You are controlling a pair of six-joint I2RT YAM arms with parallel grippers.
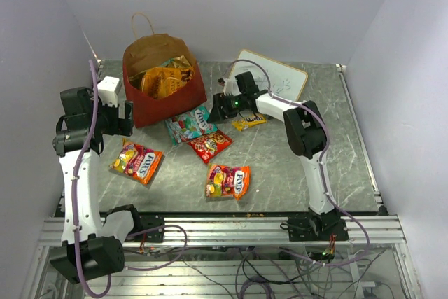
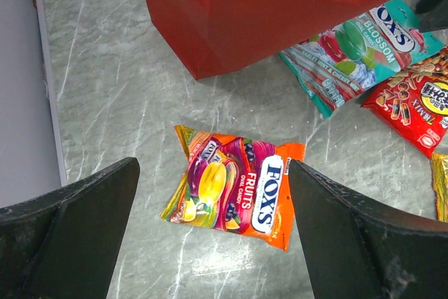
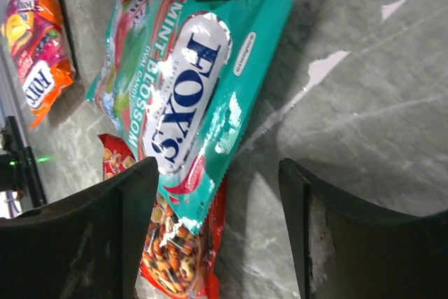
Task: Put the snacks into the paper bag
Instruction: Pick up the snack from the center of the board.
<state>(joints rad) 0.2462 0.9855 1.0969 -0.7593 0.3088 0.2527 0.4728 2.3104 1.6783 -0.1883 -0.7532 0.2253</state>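
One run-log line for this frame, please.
left jaws: open, above orange Fox's Fruits packet | right jaws: open, over teal Fox's Mint Blossom packet | paper bag: standing, chip bags inside

Tall red paper bag, brown kraft inside, tan loop handle: upright, mouth open, far left. Orange and tan chip bags inside it, tops showing. Flat just in front of bag base: teal Fox's Mint Blossom packet, its edge overlapping bright red snack packet. Orange Fox's Fruits packet flat, near-left of bag, apart. Second orange Fox's packet nearer centre. Small yellow packet right of teal one, print unreadable, possibly candy.
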